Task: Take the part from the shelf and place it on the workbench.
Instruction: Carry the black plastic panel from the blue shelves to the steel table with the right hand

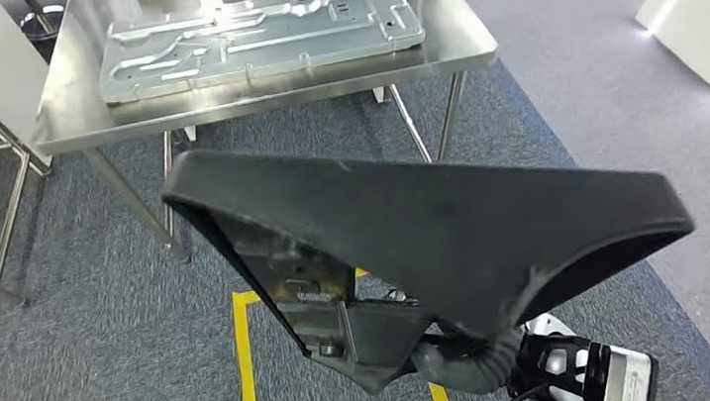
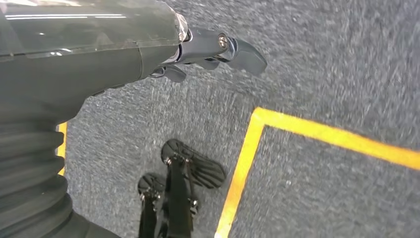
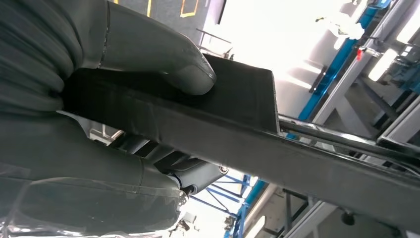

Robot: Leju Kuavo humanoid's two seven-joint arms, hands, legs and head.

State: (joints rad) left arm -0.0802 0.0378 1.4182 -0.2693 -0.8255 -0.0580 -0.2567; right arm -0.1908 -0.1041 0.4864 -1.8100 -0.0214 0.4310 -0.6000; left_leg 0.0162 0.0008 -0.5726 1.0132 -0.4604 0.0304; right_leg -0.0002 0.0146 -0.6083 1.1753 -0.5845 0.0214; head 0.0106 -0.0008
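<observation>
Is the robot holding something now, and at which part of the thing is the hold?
The right hand holds the black part near one end, thumb pressed on its flat face. The left hand holds nothing.

Blk part, yel floor tape

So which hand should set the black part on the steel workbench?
Right. The right hand already grips the black part, facing the workbench. The left hand hangs over the carpet, holding nothing.

Black part raised before steel workbench.
</observation>
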